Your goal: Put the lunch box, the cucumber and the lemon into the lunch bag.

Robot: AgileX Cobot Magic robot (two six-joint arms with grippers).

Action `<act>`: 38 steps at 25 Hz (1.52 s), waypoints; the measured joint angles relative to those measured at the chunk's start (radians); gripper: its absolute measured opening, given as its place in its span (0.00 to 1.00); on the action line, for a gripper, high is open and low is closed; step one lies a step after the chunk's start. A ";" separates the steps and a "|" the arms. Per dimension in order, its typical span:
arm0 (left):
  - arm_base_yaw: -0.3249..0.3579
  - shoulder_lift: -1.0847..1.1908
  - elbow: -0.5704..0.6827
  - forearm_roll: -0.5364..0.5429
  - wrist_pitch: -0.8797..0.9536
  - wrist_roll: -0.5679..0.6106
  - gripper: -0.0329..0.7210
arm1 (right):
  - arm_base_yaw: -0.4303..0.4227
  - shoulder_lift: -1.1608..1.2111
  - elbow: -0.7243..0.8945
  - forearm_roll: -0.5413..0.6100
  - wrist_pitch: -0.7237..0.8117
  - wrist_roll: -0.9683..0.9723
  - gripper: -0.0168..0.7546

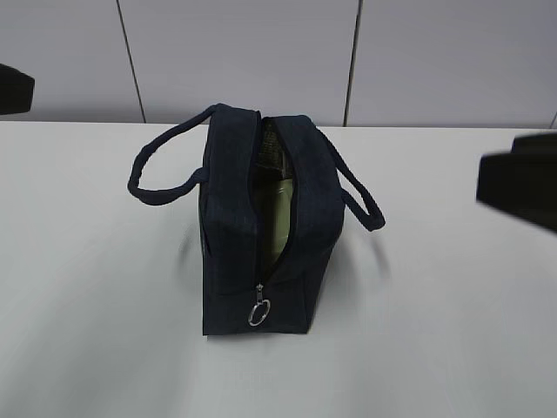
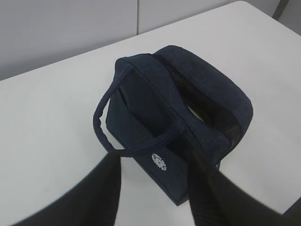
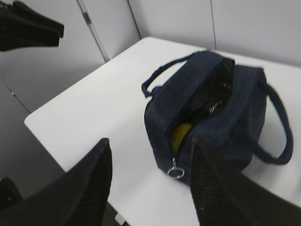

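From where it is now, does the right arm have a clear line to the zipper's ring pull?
Probably yes. The right end effector is open, holds nothing, and nothing lies between it and the ring pull, which hangs free at the near end of the lunch bag.

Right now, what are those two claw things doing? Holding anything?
Left gripper: open, holding nothing, off to the left of the lunch bag.
Right gripper: open, holding nothing.

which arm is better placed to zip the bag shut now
Probably right: the ring pull hangs at the lunch bag end facing the open right gripper. The left gripper faces the logo side.
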 joint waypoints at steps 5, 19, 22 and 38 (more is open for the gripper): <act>0.000 -0.007 0.003 0.000 0.000 0.000 0.47 | 0.000 0.004 0.130 0.186 0.004 -0.117 0.54; 0.000 -0.007 0.003 -0.005 0.000 0.000 0.47 | 0.000 0.158 0.151 0.406 0.020 -0.229 0.54; 0.000 -0.007 0.003 -0.005 0.000 0.000 0.47 | 0.000 0.272 0.129 0.413 0.039 -0.284 0.54; 0.000 -0.007 0.003 0.001 0.000 0.000 0.47 | 0.246 0.640 -0.066 0.438 -0.192 -0.430 0.50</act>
